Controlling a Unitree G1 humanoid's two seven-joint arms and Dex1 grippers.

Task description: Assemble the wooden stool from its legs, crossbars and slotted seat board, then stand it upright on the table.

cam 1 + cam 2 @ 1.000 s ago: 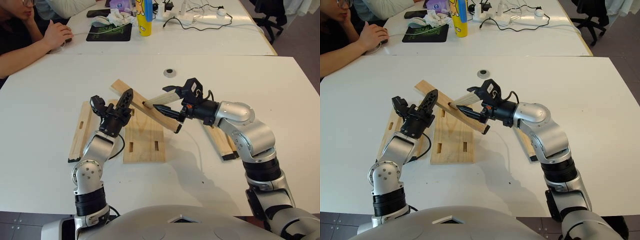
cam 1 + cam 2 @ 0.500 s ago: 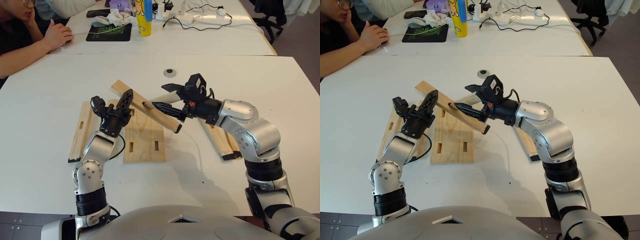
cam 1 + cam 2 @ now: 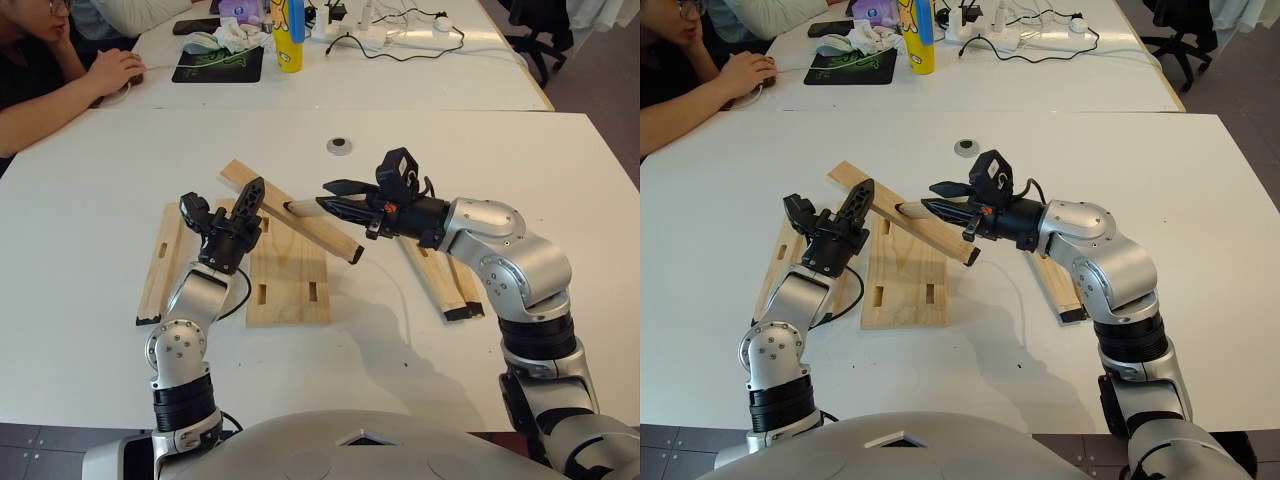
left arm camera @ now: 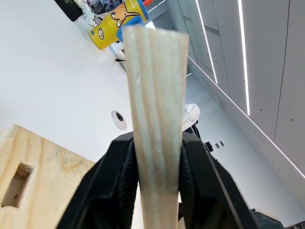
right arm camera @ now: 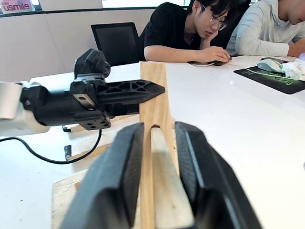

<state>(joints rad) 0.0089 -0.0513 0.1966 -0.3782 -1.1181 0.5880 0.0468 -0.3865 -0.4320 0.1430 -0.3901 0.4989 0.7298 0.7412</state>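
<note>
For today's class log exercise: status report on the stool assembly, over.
Left gripper shut on leg, tilted above slotted seat board. Right gripper shut on crossbar, tip at the leg. Spare legs flat alongside, not obstructing.

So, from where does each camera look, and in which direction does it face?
Left eye view: on the head, looking down at the table; both arms show, left gripper holding the leg, right gripper holding the crossbar.
Right eye view: beside it, same scene.
Left wrist view: on the left wrist, facing along its fingers and the leg.
Right wrist view: on the right wrist, facing along the crossbar toward the left gripper.
Both wrist views show the leg.
</note>
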